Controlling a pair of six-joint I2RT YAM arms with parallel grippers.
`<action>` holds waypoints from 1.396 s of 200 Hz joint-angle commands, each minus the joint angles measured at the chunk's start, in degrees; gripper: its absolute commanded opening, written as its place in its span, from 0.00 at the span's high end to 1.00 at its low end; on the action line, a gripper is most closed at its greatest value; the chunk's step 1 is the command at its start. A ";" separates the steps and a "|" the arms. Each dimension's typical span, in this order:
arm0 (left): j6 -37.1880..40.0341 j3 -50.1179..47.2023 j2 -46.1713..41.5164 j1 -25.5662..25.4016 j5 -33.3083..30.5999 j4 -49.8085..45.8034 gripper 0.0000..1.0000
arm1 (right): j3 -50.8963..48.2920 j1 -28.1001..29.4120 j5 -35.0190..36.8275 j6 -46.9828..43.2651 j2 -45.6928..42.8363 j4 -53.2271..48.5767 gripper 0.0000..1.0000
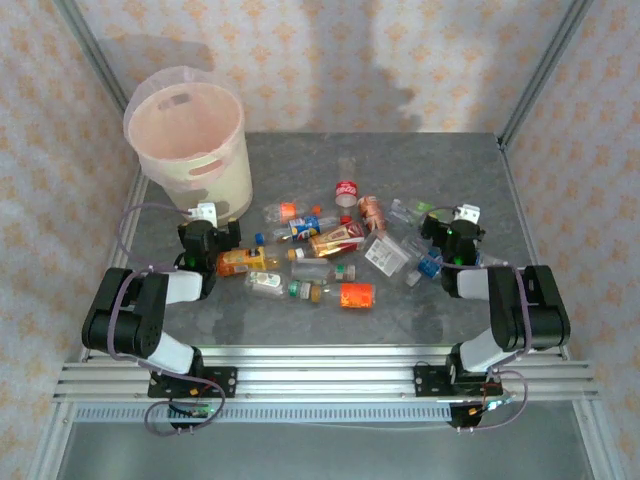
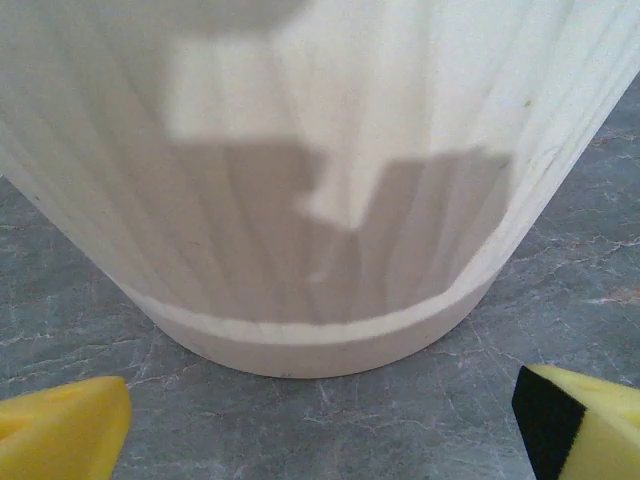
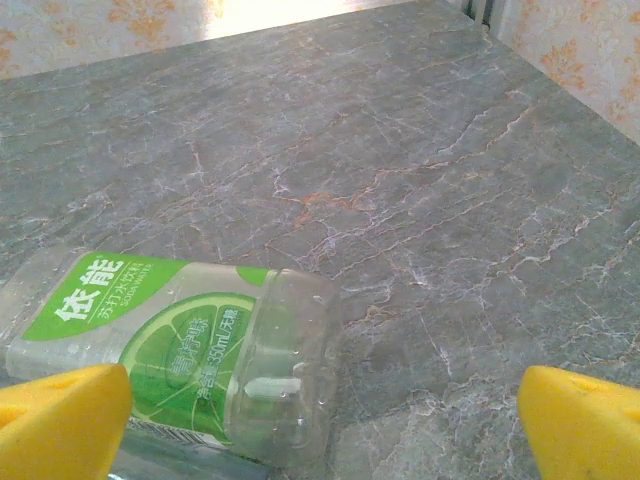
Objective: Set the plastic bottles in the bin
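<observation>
Several plastic bottles (image 1: 320, 255) lie scattered across the middle of the grey table, with orange, red, blue and green caps. The pale pink bin (image 1: 190, 150) stands at the back left. My left gripper (image 1: 205, 222) sits just in front of the bin's base (image 2: 320, 340), open, its yellow fingertips (image 2: 60, 425) wide apart over bare table. At the right side of the pile my right gripper (image 1: 455, 222) is open too. A clear bottle with a green lime label (image 3: 190, 350) lies on its side by its left fingertip (image 3: 60, 420), its base reaching into the gap.
The grey marbled table (image 1: 420, 160) has bare room at the back right and along the front edge. Metal frame posts (image 1: 540, 70) and patterned walls close it in. The bin's wall is very close ahead of the left wrist.
</observation>
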 commanded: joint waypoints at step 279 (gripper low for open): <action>-2.71 -1.47 -16.59 1.47 -6.41 -10.03 0.00 | 4.15 -0.07 -0.11 0.13 -3.29 -8.78 0.01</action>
